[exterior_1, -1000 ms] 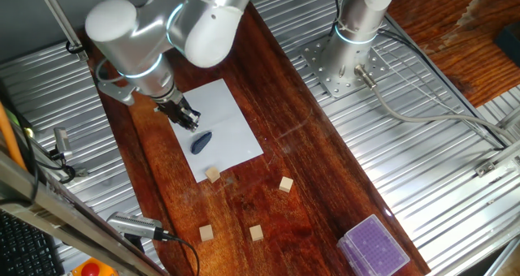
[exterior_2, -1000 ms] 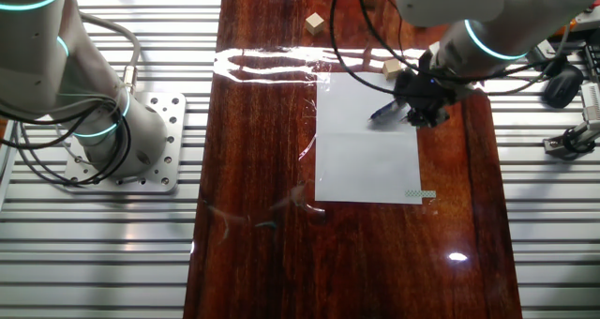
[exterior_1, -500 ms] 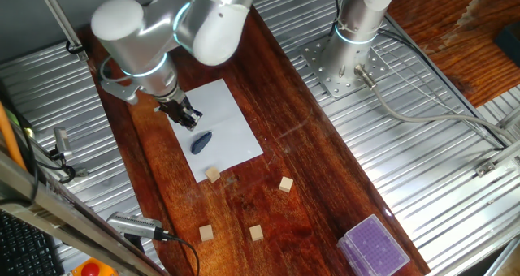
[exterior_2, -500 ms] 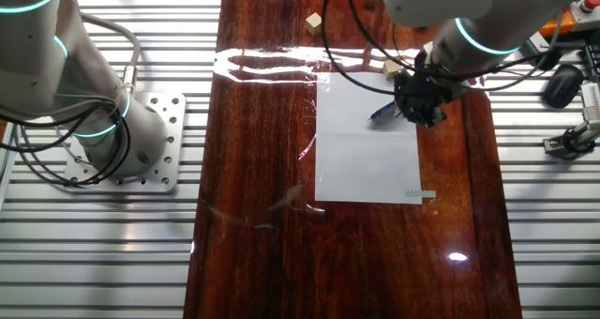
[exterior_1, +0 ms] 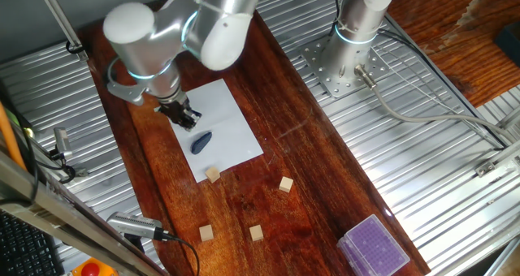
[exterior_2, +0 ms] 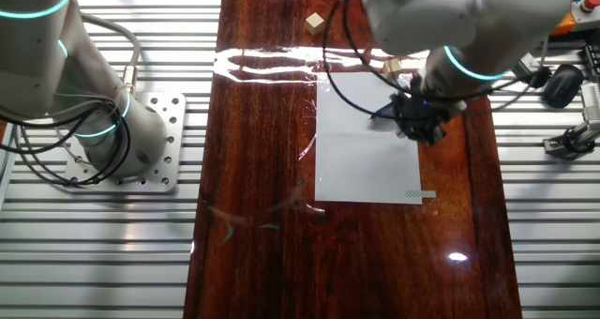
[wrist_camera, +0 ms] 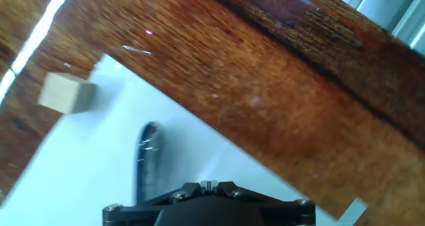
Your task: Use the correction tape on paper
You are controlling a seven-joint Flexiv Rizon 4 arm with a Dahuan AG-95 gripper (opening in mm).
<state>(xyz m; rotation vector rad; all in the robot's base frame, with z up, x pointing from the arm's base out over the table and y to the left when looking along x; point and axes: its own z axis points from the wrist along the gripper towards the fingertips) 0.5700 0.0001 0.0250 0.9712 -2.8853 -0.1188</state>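
The dark blue correction tape (exterior_1: 201, 141) lies flat on the white paper (exterior_1: 223, 105), near the sheet's front part. It also shows in the other fixed view (exterior_2: 380, 114) and, blurred, in the hand view (wrist_camera: 147, 161). My gripper (exterior_1: 186, 118) hangs low over the paper's left edge, just behind the tape and apart from it. Its fingertips (wrist_camera: 209, 184) are pressed together with nothing between them. In the other fixed view the gripper (exterior_2: 419, 130) sits over the paper's (exterior_2: 366, 164) right edge.
Several tan wooden cubes lie on the wooden tabletop: one (exterior_1: 213, 174) just off the paper's front corner, also in the hand view (wrist_camera: 65, 94), others (exterior_1: 285, 184) (exterior_1: 257, 232) nearer the front. A purple-topped clear box (exterior_1: 372, 245) stands front right. Ribbed metal surrounds the board.
The arm's upper body has swung to the right and the hand has turned and shifted slightly along the paper's edge. The tape has not moved.
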